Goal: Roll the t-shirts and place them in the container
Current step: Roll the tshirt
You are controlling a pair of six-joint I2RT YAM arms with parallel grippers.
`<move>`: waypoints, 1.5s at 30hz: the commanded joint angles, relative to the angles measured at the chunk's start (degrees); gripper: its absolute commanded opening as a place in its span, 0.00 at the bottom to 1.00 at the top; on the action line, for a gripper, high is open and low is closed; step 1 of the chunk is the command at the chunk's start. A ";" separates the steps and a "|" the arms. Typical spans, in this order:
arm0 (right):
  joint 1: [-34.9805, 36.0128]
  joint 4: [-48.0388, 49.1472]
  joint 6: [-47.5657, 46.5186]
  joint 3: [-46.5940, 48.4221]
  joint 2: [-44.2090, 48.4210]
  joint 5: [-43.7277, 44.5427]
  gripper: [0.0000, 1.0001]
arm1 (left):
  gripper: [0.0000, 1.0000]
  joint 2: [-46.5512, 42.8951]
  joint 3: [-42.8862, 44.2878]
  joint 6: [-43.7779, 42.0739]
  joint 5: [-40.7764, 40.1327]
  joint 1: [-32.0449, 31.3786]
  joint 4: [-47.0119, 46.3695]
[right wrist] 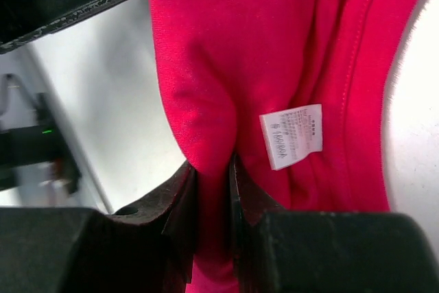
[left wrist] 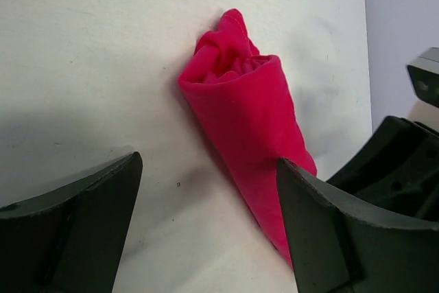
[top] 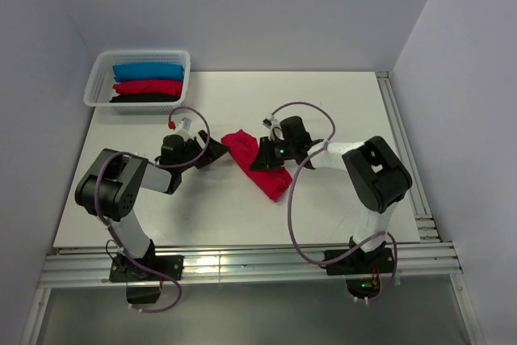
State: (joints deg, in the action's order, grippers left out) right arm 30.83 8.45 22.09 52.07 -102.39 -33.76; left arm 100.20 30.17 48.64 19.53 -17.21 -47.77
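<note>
Top external shows the white table (top: 323, 111) closed in by a wall at its far edge and another just beside its left edge. A metal rail (top: 401, 151) runs along its right edge and another along the near edge by the arm bases. A white basket (top: 95, 82) sits in the far left corner, holding a blue roll (top: 148, 71), a red roll (top: 148, 86) and a black roll (top: 144, 98) side by side. Bare table lies open between the basket and the arms, across the far half, and out to the right rail.

The crimson t-shirt (top: 273, 182) lies near the middle of the table as a loose roll, set diagonally from far left to near right. The left tool (top: 215, 151) is low by its far-left end with fingers wide apart and nothing clamped. In the left wrist view, that end shows bunched folds inside the outer wrap. The right tool (right wrist: 212, 169) is clamped on a fold of the crimson cloth midway along the roll. A small white label (right wrist: 291, 136) shows just beside the pinch.
</note>
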 commanded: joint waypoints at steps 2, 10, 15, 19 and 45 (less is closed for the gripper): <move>-3.67 5.97 6.56 -2.33 -3.86 -15.19 0.00 | 0.84 -1.33 -0.38 -0.92 1.04 0.16 -2.94; -5.51 4.73 8.76 -0.22 -10.81 -18.18 0.00 | 0.83 0.08 1.29 -1.53 0.69 -0.45 -2.68; -7.53 6.14 10.69 -1.01 -12.48 -18.89 0.00 | 0.84 0.96 1.91 -3.20 1.04 -2.64 -5.31; -8.59 5.53 10.78 -1.18 -13.27 -18.63 0.00 | 0.84 2.36 1.99 -3.29 0.78 -3.27 -7.42; -10.88 -8.01 6.04 2.24 -13.98 -3.60 0.00 | 0.82 13.35 19.48 -5.75 -17.24 -10.65 13.03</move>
State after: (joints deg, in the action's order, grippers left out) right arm 20.69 7.73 33.45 55.64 -113.38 -50.92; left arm 111.61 47.00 44.21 9.13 -27.07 -43.70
